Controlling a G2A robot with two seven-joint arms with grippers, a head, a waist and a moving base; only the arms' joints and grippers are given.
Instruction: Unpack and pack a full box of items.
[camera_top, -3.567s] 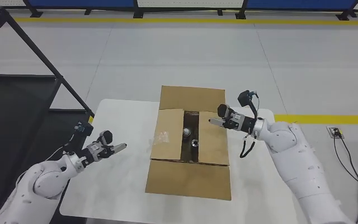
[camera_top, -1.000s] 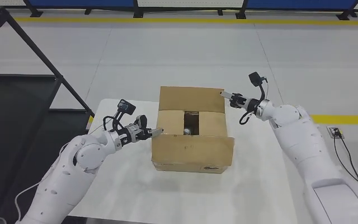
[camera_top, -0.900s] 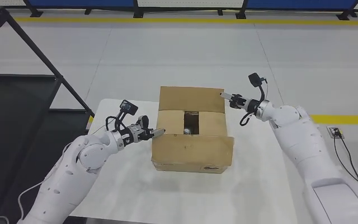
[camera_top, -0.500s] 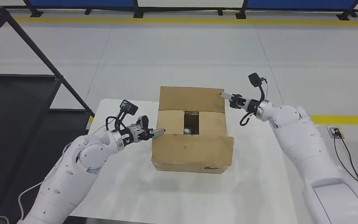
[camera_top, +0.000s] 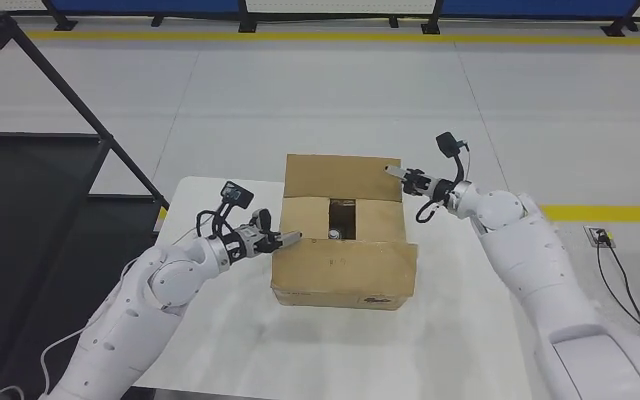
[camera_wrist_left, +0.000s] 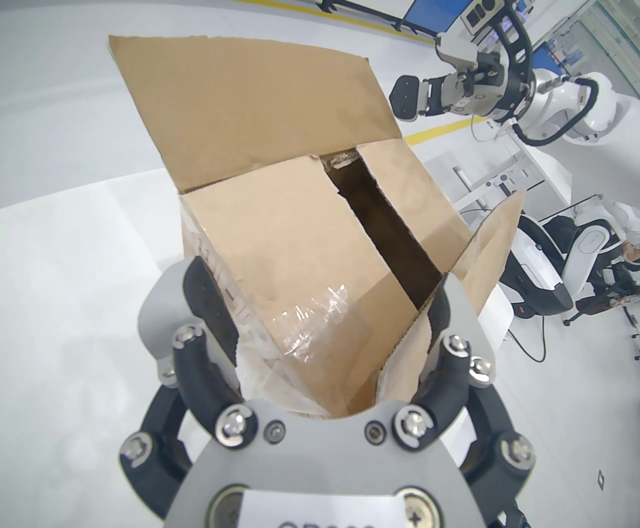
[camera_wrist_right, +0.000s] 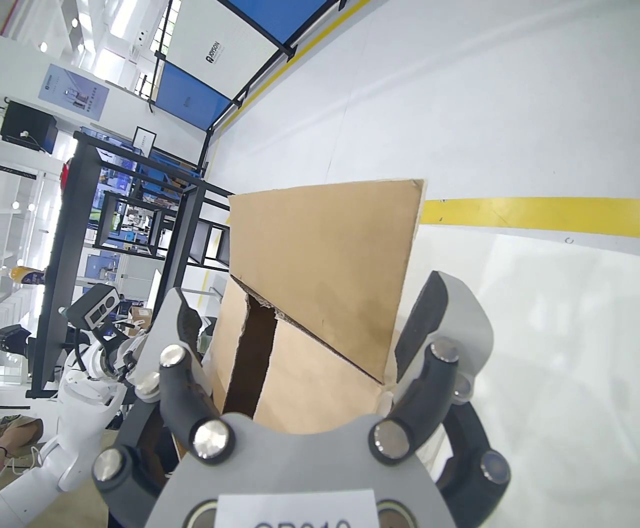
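A brown cardboard box (camera_top: 340, 262) stands mid-table. Its far flap (camera_top: 343, 176) is raised and its near flap stands up, hiding the near part of the box top. Two inner flaps lie almost flat, with a dark gap (camera_top: 341, 218) between them where a small silvery item (camera_top: 331, 236) shows. My left gripper (camera_top: 284, 238) is open at the box's left edge; in the left wrist view (camera_wrist_left: 322, 280) its fingers straddle the left inner flap (camera_wrist_left: 295, 260). My right gripper (camera_top: 394, 172) is open at the far right corner, and the raised flap (camera_wrist_right: 325, 260) sits between its fingers in the right wrist view (camera_wrist_right: 307, 292).
The white table (camera_top: 220, 330) has bare room in front of and to the left of the box. A black metal frame (camera_top: 70, 100) stands off the table's left side. A yellow line (camera_top: 590, 212) marks the floor to the right.
The left gripper has crept right, up to the box's left edge. The right gripper has shifted left toward the far right corner. Earlier still, the box had its flaps spread wider.
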